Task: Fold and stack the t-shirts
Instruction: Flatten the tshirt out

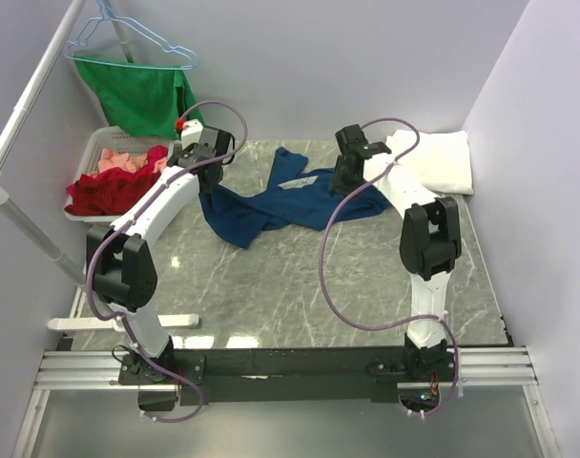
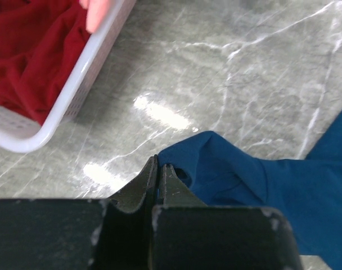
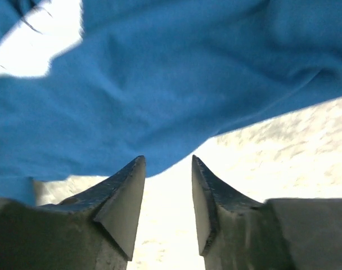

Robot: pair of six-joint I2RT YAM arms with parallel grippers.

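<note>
The navy blue t-shirt (image 1: 266, 205) lies crumpled at the middle back of the marble table (image 1: 300, 286), its white print (image 1: 298, 181) partly showing. My left gripper (image 1: 207, 178) is at the shirt's left corner. In the left wrist view its jaws (image 2: 160, 165) are pressed together with a sliver of blue cloth (image 2: 255, 185) between them. My right gripper (image 1: 346, 184) hovers over the shirt's right edge. Its jaws (image 3: 168, 163) stand open and empty, with the blue fabric (image 3: 176, 84) just beyond the tips. The white t-shirt (image 1: 438, 157) lies folded at the back right.
A white basket (image 1: 97, 143) holding red and pink clothes (image 1: 109, 186) sits at the back left, close to my left gripper; its rim (image 2: 75, 84) shows in the left wrist view. Above it a green cloth (image 1: 142, 95) hangs on a hanger. A white pipe frame (image 1: 23, 124) runs along the left.
</note>
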